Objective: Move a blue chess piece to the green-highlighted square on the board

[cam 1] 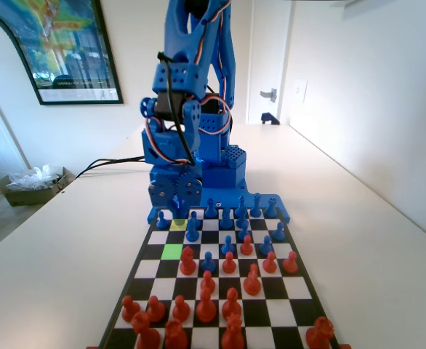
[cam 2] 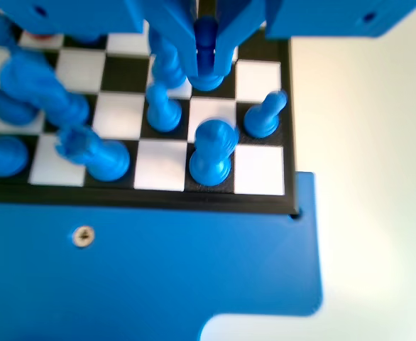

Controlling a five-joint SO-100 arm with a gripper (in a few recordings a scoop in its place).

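- The blue pawn (cam 2: pixel 206 53) sits between the two jaws of the gripper (cam 2: pixel 206 62) in the wrist view, its base on or just above a square near the board's right edge; the jaws look narrowed onto its head and stem, though I cannot tell whether the base has left the board.
- In the fixed view the gripper (cam 1: pixel 178 211) is low over the yellow-highlighted square (cam 1: pixel 178 225) at the far left of the board (cam 1: pixel 129 273). The green-highlighted square (cam 1: pixel 172 251) lies nearer the camera, in the same column, and stands free.
- Risk: the hold is high, on the round head. If the jaws pinch only there, the pawn could tilt or slip when raised.
- Risk: blue neighbours crowd close: a taller blue piece (cam 2: pixel 212 150) just in front, a pawn (cam 2: pixel 164 110) to the left and another pawn (cam 2: pixel 265 114) to the right in the wrist view. A low carry could topple one.
- Risk: an orange-red piece (cam 1: pixel 187 260) stands just beside the green square; a set-down drifting right could knock it.
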